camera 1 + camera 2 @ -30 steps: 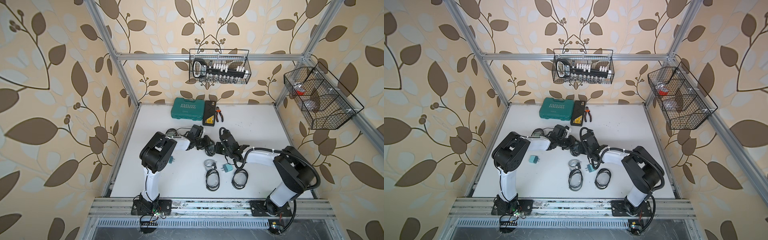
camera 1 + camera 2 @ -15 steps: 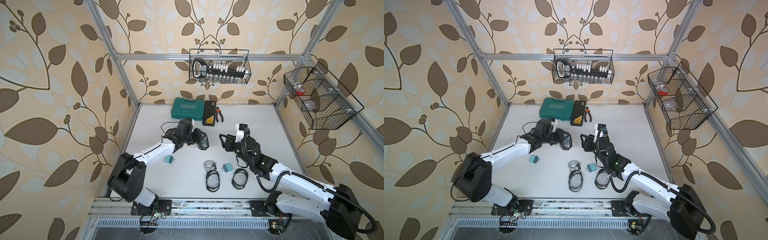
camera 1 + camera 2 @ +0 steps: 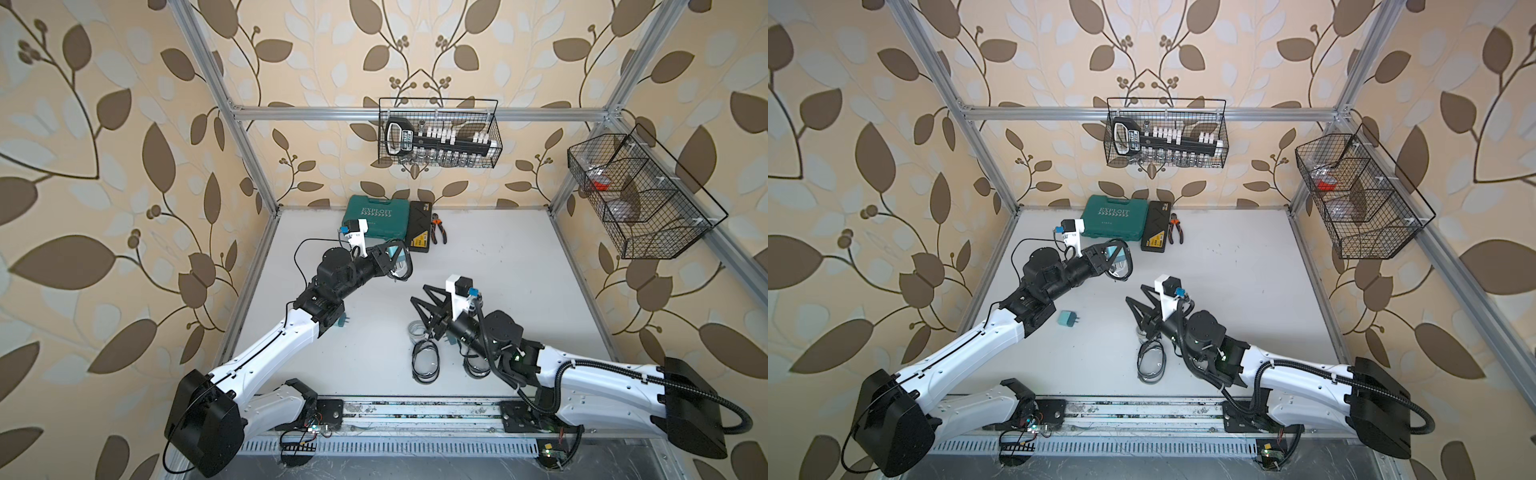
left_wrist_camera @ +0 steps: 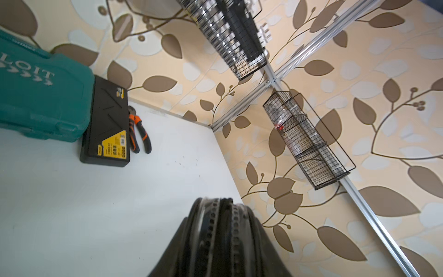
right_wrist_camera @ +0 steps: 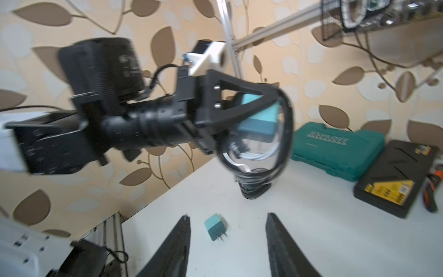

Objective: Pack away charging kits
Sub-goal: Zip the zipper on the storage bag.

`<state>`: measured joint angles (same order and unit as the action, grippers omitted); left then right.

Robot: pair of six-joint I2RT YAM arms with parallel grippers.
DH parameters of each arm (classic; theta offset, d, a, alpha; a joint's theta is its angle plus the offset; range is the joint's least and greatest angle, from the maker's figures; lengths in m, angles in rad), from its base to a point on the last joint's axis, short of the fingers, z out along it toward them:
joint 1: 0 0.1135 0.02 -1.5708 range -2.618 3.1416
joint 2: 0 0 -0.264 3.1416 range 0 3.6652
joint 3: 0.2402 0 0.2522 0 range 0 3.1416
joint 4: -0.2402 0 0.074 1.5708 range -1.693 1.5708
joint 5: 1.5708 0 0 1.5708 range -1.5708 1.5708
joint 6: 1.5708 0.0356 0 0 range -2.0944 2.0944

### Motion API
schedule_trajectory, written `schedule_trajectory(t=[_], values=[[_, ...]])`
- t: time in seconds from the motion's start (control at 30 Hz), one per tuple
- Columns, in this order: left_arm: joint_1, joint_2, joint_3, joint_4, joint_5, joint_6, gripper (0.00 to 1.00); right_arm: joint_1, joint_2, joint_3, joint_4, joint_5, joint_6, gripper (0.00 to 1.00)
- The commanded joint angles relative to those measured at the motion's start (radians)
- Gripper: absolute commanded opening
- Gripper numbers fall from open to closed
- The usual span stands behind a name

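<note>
In both top views my left pincer (image 3: 392, 262) is clamped on the rim of a clear pouch (image 3: 1122, 266). It is raised off the table (image 3: 498, 291) near the tool case (image 3: 376, 216), I judge to keep its mouth reachable. My right pincer (image 3: 420, 315) hangs apart and empty near the cable coils (image 3: 424, 362). A loose plug adapter (image 3: 1068, 319) lies beside my left arm.

From the left wrist, the pouch's black rim (image 4: 215, 227) runs edge-on between my fingers.

From the right wrist, my fingers stand wide, and that plug adapter (image 5: 214, 226) appears on the table between them. The held pouch (image 5: 259, 144) shows a teal cube (image 5: 260, 116) and white cable inside, so this kit looks filled.
</note>
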<state>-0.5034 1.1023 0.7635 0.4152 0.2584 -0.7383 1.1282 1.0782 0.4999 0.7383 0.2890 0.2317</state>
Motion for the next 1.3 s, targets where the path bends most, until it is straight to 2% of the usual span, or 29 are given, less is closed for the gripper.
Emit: schedule_trajectory(t=[0.0,0.07,0.2,0.3,0.4,0.6,0.9,1.27], values=[[-0.003,-0.09,-0.041,0.296,0.057,0.065,0.0,0.048,0.04,0.008,0.207,0.091,-0.187,0.44],[-0.004,-0.131,-0.068,0.359,0.07,0.078,0.0,0.048,0.073,0.038,0.203,0.099,-0.197,0.42],[-0.005,-0.205,-0.091,0.368,0.044,0.11,0.0,0.052,0.132,0.107,0.186,0.094,-0.234,0.38],[-0.005,-0.218,-0.106,0.451,0.092,0.113,0.0,0.054,0.163,0.14,0.184,0.125,-0.245,0.35],[-0.009,-0.219,-0.07,0.433,0.137,0.135,0.0,0.054,0.192,0.172,0.182,0.123,-0.257,0.34],[-0.014,-0.2,-0.073,0.453,0.137,0.149,0.0,0.06,0.223,0.224,0.179,0.07,-0.262,0.35],[-0.018,-0.216,-0.075,0.435,0.108,0.15,0.0,0.061,0.29,0.303,0.155,0.17,-0.262,0.37],[-0.02,-0.221,-0.076,0.406,0.065,0.15,0.0,0.06,0.329,0.367,0.105,0.202,-0.213,0.2]])
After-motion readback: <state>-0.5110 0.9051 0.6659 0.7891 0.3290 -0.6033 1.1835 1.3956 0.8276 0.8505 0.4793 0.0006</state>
